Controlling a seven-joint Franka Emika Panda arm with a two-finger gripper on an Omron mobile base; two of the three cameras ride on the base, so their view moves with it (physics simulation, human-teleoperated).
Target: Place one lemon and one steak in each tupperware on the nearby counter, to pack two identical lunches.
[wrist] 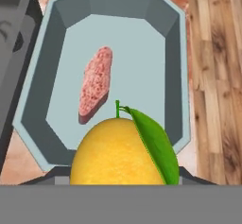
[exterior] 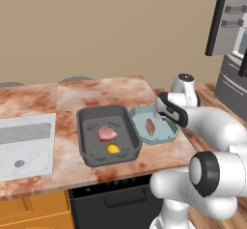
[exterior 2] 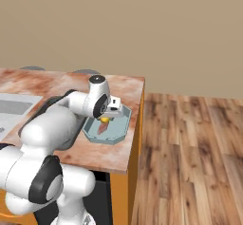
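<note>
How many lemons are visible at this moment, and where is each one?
2. One lemon lies in the dark grey tupperware beside a steak. The other lemon is held in the pincer above the teal tupperware, which holds the elongated steak.

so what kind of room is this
Most likely a kitchen, a rendered one: a marbled stone counter over orange cabinet fronts, a steel fridge at the right, and raw steak in a container.

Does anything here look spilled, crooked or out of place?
Nothing stands out. The grey tupperware holds a steak and a lemon; the teal tupperware holds a steak, and the hand holds the second lemon over it.
</note>
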